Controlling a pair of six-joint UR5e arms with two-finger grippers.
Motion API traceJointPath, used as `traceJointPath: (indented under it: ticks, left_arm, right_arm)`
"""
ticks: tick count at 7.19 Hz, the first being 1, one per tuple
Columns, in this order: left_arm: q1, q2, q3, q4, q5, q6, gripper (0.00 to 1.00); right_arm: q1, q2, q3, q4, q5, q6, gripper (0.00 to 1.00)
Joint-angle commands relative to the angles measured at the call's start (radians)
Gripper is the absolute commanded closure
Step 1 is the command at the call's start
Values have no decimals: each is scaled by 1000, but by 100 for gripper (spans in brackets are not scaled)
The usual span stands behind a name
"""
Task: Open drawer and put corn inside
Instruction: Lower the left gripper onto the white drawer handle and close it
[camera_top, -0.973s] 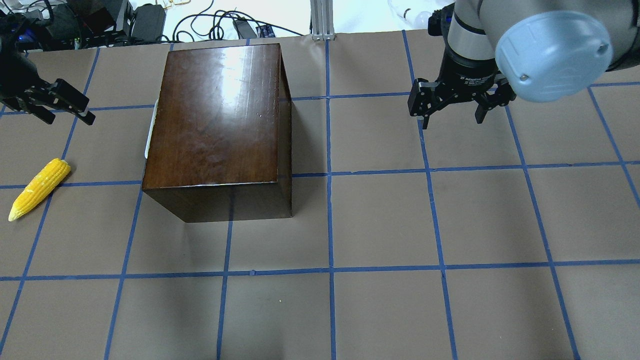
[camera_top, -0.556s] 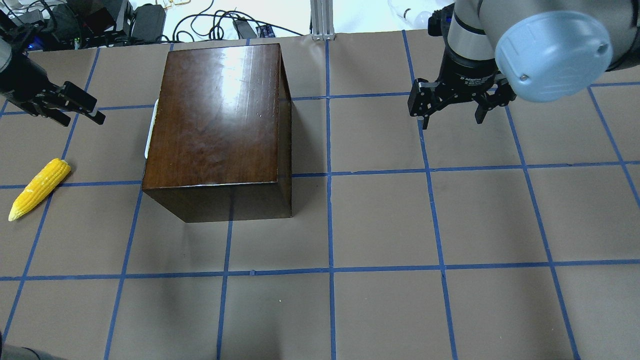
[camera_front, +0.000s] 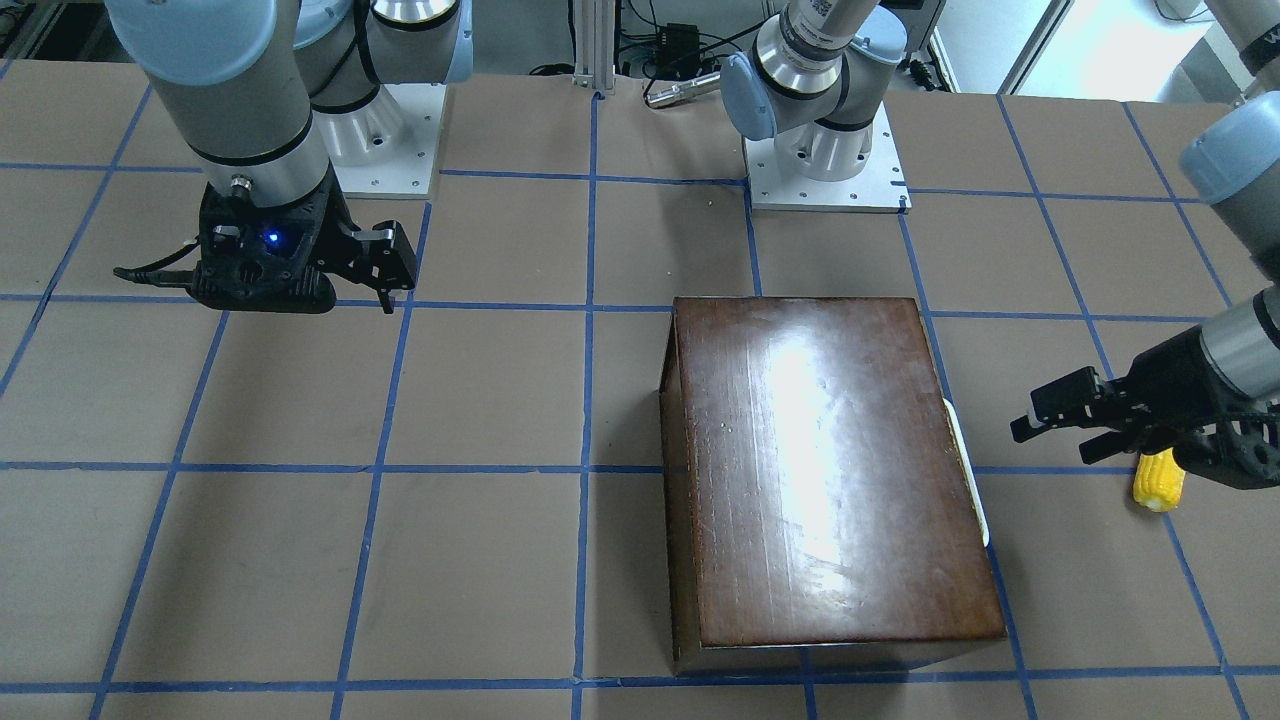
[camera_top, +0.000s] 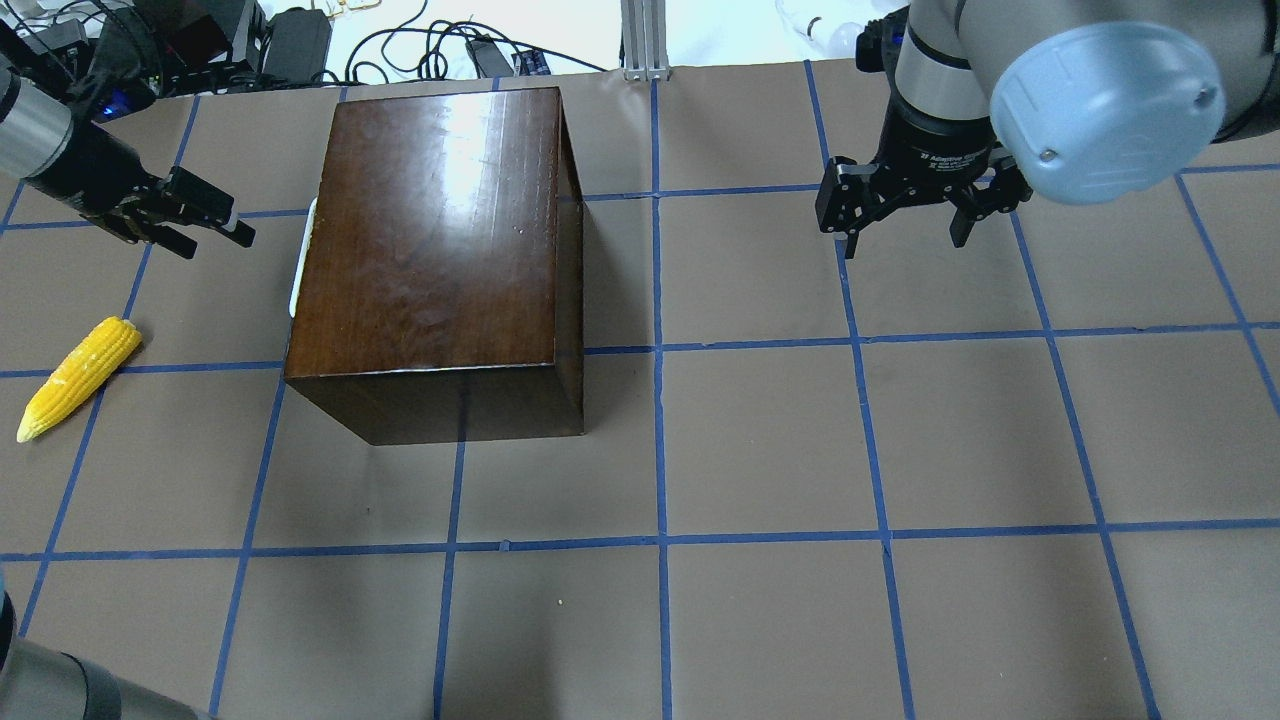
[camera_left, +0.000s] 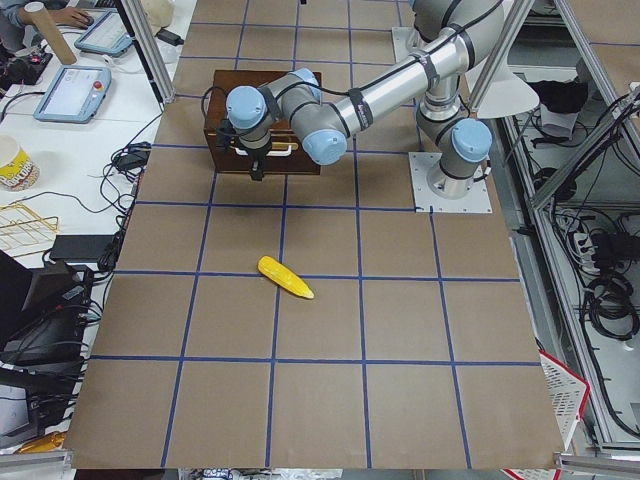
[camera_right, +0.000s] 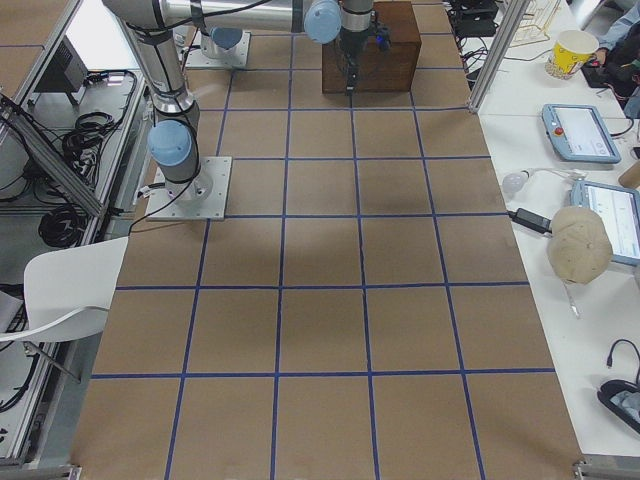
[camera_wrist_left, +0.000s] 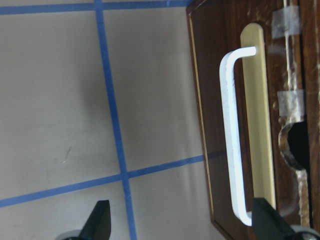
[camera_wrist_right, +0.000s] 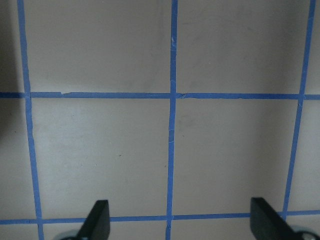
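Nearest the robot on its left side, the yellow toy corn cob with rows of kernels (camera_top: 80, 377) lies flat on the brown paper-covered surface (camera_top: 760, 450) marked with a blue tape grid, well apart from the glossy dark-brown wooden box (camera_top: 440, 230) and untouched. A little farther out, the left pincer (camera_top: 215, 240) hovers above the surface with its fingers apart and empty, pointed at the box's left-facing side. That side holds the drawer with the dark scuffed front panel (camera_wrist_left: 215, 125), which sits flush in the box, so it appears fully closed. The wrist view shows its curved whitish handle (camera_wrist_left: 232, 135) over a brass-coloured plate (camera_wrist_left: 260, 125), ahead of the fingertips and nearer one finger than the other. The step in hand seems to be the reach for the handle. The next move likely calls for a small sideways correction to centre the bar, an advance until the fingers straddle it, a squeeze, then a straight pull away from the box. At about the same depth on the other side, the right pincer (camera_top: 905, 243) hangs spread and empty over bare grid, well clear of everything. White print on its black collar is too small to read, and no writing shows on the box or corn.
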Motion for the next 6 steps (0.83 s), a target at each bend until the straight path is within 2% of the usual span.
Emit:
traceJointPath:
  ticks: [1,6]
  left_arm:
    - [0,-37,-6,1,-79,-14,0]
    - [-7,-72,-25,3,-101,-28,0]
  right_arm:
    - [0,0,0,0,0,0,0]
    - [0,0,0,1,0,0,0]
